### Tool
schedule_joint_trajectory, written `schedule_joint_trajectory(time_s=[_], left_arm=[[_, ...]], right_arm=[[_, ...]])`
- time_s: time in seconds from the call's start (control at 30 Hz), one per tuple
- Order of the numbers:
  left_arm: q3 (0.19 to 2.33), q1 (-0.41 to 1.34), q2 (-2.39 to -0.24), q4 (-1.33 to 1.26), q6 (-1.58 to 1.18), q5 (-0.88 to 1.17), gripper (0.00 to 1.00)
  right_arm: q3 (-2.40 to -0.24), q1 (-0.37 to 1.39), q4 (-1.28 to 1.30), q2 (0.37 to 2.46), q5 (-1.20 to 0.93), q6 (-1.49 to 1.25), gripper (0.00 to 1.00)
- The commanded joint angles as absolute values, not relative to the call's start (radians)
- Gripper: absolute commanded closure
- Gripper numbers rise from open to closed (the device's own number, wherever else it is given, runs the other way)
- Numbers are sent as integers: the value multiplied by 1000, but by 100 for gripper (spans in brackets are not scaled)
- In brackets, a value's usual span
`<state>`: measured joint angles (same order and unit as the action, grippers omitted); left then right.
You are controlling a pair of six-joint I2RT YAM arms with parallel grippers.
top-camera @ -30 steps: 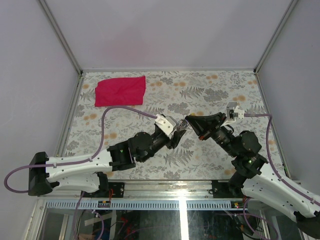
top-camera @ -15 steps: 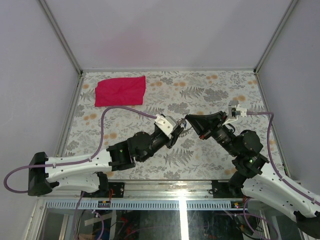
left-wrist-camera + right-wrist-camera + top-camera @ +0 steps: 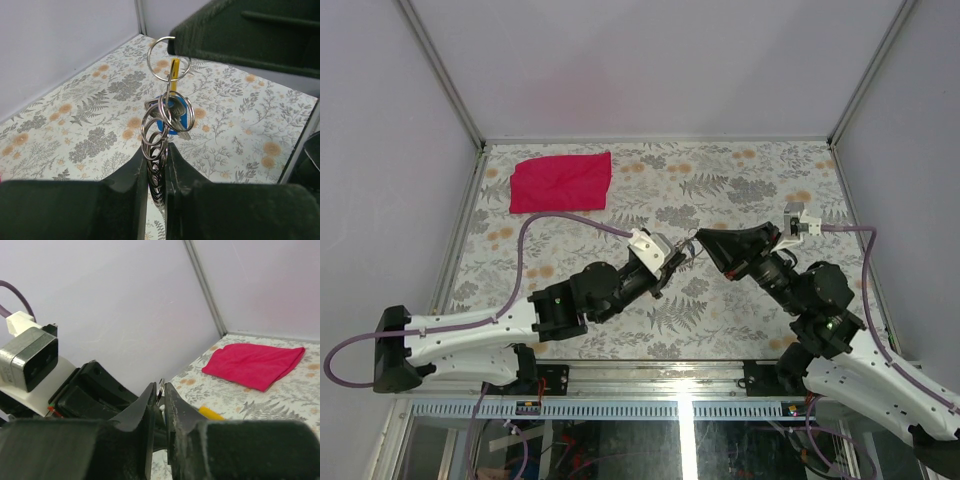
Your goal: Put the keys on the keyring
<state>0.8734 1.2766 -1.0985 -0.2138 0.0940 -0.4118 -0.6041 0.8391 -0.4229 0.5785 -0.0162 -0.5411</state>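
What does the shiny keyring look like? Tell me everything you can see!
The keyring is a chain of thin, shiny silver metal rings, held upright above the table. The left gripper pinches its lower rings. A yellow key and a blue key sit among the loops. Its top ring meets the right gripper's fingertips.

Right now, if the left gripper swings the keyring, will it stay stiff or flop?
Probably flops: the keyring is loose linked rings pinched by the left gripper. The blue key and yellow key are only threaded on, so they'd likely swing.
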Motion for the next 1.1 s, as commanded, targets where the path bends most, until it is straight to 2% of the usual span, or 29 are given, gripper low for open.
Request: schedule_joint_trajectory(time_s=[0.0, 0.1, 0.2, 0.33, 0.63, 0.8, 1.07], left_arm=[[929, 1274, -1057, -168, 83, -341, 100], [935, 1275, -1046, -98, 60, -285, 100], [932, 1274, -1032, -40, 25, -244, 100], [913, 1273, -1001, -19, -26, -243, 100], [930, 1274, -995, 34, -92, -296, 100], [926, 1274, -995, 25, -105, -311, 100], [941, 1274, -1008, 28, -132, -353, 100]], right_arm=[[-686, 845, -394, 560, 39, -480, 78], [-725, 844, -315, 550, 95, -427, 66], [-751, 844, -225, 530, 154, -348, 61], [-755, 845, -137, 487, 149, -204, 61], [-694, 845, -142, 364, -188, 104, 62], [-703, 844, -143, 389, -281, 124, 60], [-717, 845, -82, 439, -421, 440, 57]])
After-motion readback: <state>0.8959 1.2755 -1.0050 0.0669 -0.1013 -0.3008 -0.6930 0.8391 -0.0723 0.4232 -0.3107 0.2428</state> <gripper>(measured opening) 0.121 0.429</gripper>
